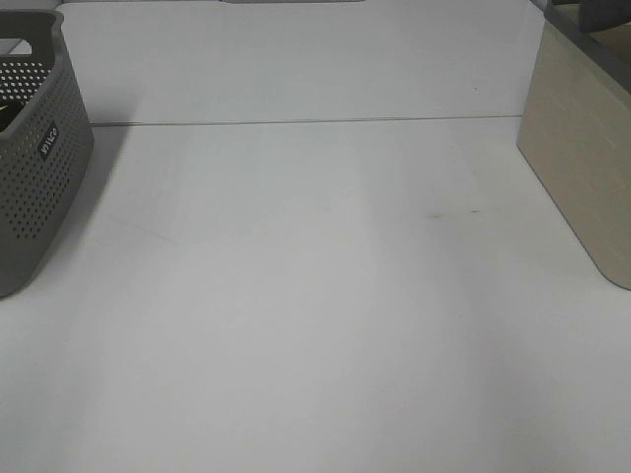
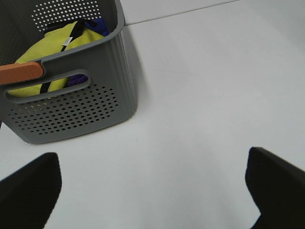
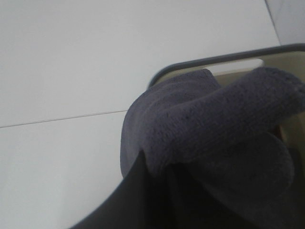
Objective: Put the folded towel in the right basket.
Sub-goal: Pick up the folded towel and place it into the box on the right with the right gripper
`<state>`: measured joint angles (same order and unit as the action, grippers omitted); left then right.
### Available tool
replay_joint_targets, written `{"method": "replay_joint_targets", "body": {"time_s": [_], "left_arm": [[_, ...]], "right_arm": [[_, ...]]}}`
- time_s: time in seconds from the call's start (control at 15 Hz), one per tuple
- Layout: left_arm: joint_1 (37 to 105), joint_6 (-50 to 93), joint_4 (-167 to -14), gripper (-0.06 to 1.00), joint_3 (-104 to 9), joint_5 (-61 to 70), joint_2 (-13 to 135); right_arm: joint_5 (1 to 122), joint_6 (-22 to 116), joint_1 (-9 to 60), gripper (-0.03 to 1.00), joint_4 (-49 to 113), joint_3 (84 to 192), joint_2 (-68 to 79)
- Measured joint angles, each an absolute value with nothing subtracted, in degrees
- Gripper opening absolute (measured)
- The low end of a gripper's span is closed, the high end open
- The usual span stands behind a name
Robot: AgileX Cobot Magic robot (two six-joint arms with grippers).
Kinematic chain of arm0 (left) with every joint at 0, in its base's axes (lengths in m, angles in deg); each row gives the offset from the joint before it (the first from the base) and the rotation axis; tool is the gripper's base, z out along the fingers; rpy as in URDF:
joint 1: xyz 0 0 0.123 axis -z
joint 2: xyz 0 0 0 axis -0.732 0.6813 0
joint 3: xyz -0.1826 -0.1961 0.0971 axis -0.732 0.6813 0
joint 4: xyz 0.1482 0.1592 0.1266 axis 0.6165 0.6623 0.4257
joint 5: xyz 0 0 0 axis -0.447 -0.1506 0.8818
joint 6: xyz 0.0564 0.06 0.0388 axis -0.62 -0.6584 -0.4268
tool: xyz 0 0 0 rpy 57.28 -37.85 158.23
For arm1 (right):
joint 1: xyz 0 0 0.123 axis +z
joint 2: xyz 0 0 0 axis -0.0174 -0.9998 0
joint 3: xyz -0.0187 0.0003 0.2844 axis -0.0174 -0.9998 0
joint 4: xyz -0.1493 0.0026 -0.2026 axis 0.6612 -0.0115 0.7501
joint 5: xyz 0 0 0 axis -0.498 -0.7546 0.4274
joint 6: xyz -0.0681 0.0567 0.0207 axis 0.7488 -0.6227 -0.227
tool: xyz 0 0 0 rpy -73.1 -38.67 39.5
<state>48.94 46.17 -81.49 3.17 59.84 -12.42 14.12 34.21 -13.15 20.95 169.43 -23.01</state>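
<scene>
The folded towel (image 3: 209, 129) is dark grey-purple and fills the right wrist view. My right gripper (image 3: 181, 195) is shut on it, its fingers mostly hidden under the cloth. The towel hangs over the rim of the right basket (image 3: 214, 59), whose beige inside shows behind it. In the exterior high view the right basket (image 1: 582, 168) stands at the right edge; neither arm shows there, only a piece of the towel at the top right corner. My left gripper (image 2: 152, 191) is open and empty above the white table, apart from the left basket.
A grey perforated basket (image 1: 35, 168) stands at the table's left edge. In the left wrist view the grey basket (image 2: 76, 105) holds a yellow cloth (image 2: 52, 47) and has an orange handle piece (image 2: 21, 72).
</scene>
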Motion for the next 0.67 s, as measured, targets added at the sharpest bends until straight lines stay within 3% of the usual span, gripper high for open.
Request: {"method": "replay_joint_targets", "body": {"time_s": [0.2,0.33,0.47,0.67], "left_arm": [[48.9,46.2,-81.5,0.99,3.2,59.8,-12.4],[48.9,46.2,-81.5,0.99,3.2,59.8,-12.4],[48.9,46.2,-81.5,0.99,3.2,59.8,-12.4],[48.9,46.2,-81.5,0.99,3.2,59.8,-12.4]], "right_arm": [[13.9,32.9,-16.5,0.04,21.1,169.4,-24.3],[13.3,30.1,-18.3,0.11,22.4,169.4,-28.6],[10.3,29.2,-18.3,0.28,23.1,169.4,-32.5],[7.5,28.2,-18.3,0.7,23.5,169.4,-34.9]]}}
